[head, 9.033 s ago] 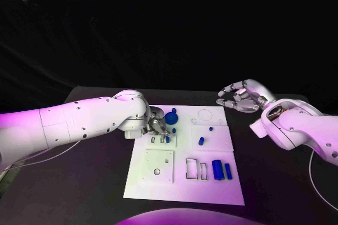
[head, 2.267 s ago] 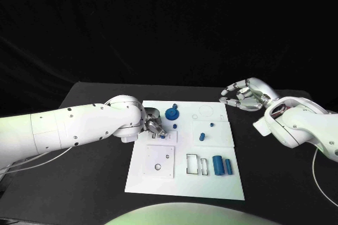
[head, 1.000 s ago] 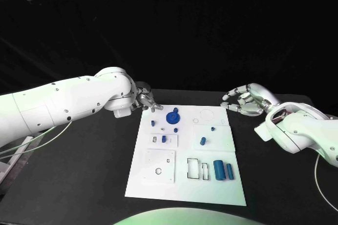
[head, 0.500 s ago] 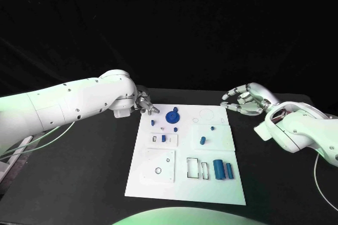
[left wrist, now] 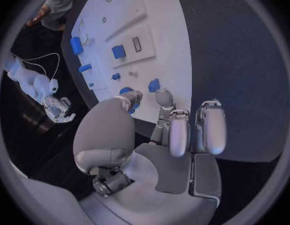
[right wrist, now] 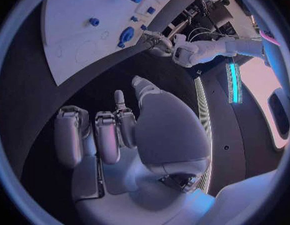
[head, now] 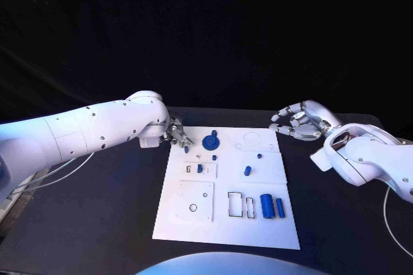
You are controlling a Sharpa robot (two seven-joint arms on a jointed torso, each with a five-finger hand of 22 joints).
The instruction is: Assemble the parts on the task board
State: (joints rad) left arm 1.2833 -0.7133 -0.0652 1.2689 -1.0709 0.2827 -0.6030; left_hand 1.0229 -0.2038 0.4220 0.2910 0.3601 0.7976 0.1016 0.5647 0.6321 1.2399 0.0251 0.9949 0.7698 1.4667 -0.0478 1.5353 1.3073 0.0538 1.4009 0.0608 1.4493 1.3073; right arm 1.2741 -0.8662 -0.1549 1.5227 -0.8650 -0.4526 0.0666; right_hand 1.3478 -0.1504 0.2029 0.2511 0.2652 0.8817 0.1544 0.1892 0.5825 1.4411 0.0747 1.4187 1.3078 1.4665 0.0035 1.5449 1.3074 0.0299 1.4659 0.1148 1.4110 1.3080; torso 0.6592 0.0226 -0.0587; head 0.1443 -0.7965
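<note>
The white task board (head: 258,227) lies mid-table with several blue parts on it. My left hand (head: 177,133) hovers at the board's far left corner, fingers apart and holding nothing. Its fingertips (left wrist: 164,97) are just short of a small blue piece (head: 187,148) (left wrist: 154,85). A large round blue part (head: 210,142) sits beside that piece. Two blue cylinders (head: 272,207) lie near the front right. A small blue peg (head: 200,167) stands in the left inset plate. My right hand (head: 297,123) (right wrist: 114,130) hangs off the board's far right corner, loosely curled around nothing.
Black table (head: 95,215) surrounds the board on every side. Rectangular cutouts (head: 240,204) and a square plate with holes (head: 194,202) occupy the board's near half. Two more small blue parts (head: 246,170) sit mid-board. A cable (head: 60,170) trails under my left arm.
My left hand left the inset plate, moved to the board's far left corner, and over the last half second dropped slightly toward the small blue piece. My right hand stayed put.
</note>
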